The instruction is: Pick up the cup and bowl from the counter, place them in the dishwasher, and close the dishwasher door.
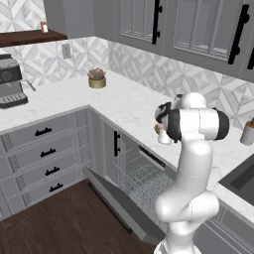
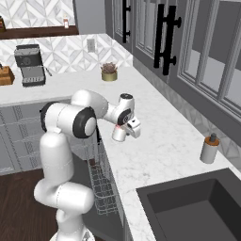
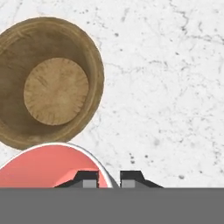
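At bottom centre of hand view, jaws narrow, straddling rim of short white cup w/ salmon-red inside (image 3: 48, 166); brown wooden bowl (image 3: 48, 83) adjacent, upper left, on marble worktop (image 3: 166, 87).

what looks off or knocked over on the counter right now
Nothing stands out. The bowl sits upright on the counter beside the cup, whose rim sits between the fingertips of the gripper. The dishwasher door hangs open, as the task needs.
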Robot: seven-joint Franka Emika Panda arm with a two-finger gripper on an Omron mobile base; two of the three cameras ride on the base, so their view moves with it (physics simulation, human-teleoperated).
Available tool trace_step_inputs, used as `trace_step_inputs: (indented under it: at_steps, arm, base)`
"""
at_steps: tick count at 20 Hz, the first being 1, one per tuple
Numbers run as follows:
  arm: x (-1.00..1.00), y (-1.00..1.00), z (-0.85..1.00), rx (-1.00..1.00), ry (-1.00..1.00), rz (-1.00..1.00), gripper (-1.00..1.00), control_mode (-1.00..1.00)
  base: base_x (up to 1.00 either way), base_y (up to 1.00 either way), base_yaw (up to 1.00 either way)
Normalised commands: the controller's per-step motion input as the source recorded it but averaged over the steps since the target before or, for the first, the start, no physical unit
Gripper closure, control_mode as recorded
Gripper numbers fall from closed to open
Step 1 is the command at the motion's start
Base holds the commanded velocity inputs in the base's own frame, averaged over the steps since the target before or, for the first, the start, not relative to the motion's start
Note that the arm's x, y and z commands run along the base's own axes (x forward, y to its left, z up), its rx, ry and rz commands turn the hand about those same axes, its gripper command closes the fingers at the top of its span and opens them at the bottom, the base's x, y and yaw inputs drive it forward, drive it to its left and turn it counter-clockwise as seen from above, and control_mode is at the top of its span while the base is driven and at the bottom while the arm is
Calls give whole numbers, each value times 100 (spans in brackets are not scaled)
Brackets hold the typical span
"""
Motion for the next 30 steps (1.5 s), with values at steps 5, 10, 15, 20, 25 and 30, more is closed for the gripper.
trace_step_inputs:
  at_steps: [5,10,15,20,25,30]
  arm:
    - [-87,32,0,-1,0,3,100,-100]
    - [-75,41,6,-2,0,7,100,-100]
    - [-61,44,22,-3,-1,4,100,-100]
    - [-41,53,21,-6,0,0,100,-100]
    - [-11,54,5,-8,1,-1,100,-100]
    - [0,38,0,-1,2,-11,100,-100]
  base:
    - [0,0,0]
    - [0,0,0]
    - [0,0,0]
    - [0,0,0]
    - [0,0,0]
    - [0,0,0]
